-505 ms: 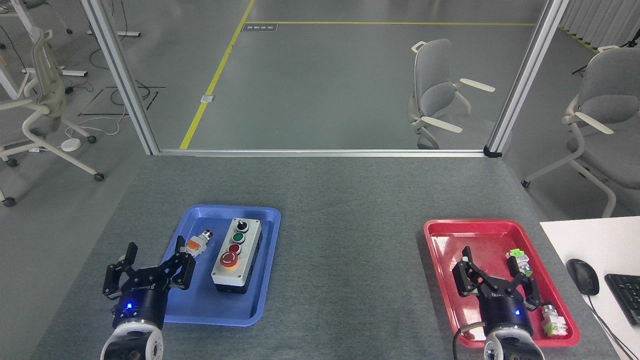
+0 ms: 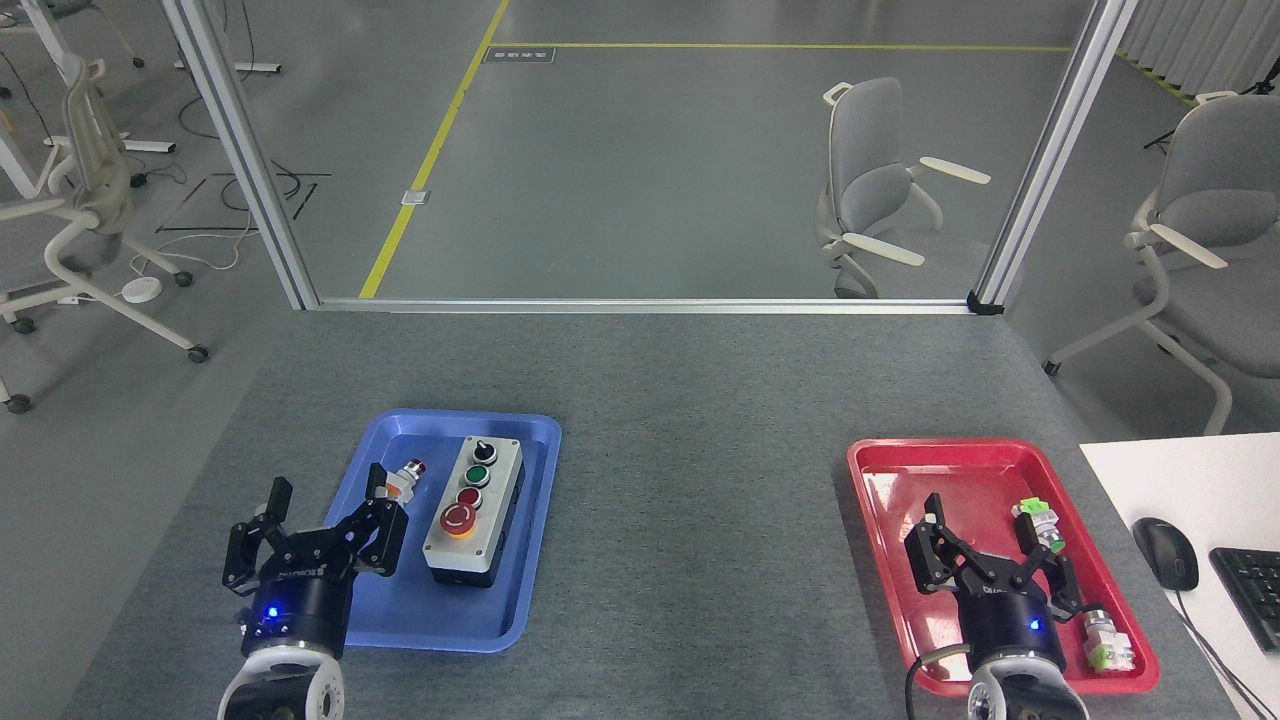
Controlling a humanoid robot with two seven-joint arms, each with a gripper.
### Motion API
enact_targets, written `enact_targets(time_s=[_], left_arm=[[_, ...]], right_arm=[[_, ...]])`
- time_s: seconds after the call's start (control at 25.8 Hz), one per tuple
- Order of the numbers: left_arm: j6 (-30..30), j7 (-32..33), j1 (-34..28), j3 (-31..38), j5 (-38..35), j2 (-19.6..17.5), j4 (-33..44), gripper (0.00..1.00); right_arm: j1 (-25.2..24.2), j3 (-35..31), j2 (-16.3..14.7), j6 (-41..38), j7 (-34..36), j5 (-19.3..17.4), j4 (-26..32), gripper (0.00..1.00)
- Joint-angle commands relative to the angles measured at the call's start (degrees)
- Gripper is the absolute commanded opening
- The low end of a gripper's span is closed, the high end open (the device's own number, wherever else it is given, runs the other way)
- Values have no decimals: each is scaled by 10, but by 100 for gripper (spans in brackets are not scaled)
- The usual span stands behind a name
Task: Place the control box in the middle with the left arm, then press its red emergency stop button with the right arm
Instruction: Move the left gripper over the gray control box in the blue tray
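Observation:
The light-grey control box [image 2: 473,508] with its black base lies lengthwise in the blue tray [image 2: 530,590]. Its large red emergency stop button [image 2: 459,518] sits at the near end of the control row. My left gripper [image 2: 328,482] is open over the tray's left edge, to the left of the box and apart from it, its right finger partly covering a small orange-and-white push-button part [image 2: 403,478]. My right gripper [image 2: 984,516] is open above the red tray [image 2: 880,475], holding nothing. The middle of the mat [image 2: 700,500] lies between the two trays.
Two small green-and-silver parts [image 2: 1040,526] [image 2: 1108,642] lie in the red tray near my right gripper. A white desk with a mouse [image 2: 1165,551] and keyboard [image 2: 1250,595] stands at the right edge. An aluminium frame [image 2: 640,305] borders the table's far side.
My left gripper has moved right and slightly forward, toward the control box, now reaching over the tray's left edge. The right arm has not moved.

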State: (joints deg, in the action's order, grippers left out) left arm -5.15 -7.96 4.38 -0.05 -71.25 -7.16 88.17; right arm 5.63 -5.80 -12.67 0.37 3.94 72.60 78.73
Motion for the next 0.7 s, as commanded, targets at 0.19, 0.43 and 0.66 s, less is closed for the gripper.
enact_targets(time_s=[0.19, 0.43, 0.66], left_arm=[[-46, -5, -31, -72, -80, 30, 7, 99], [-98, -1, -23, -124, -161, 49, -84, 99], [-98, -4, 11, -124, -159, 51, -184, 99]], right_arm=[[2, 0, 4, 0, 0, 0, 0, 99], [2, 0, 5, 0, 0, 0, -1, 99], [1, 0, 6, 0, 0, 0, 0, 99]])
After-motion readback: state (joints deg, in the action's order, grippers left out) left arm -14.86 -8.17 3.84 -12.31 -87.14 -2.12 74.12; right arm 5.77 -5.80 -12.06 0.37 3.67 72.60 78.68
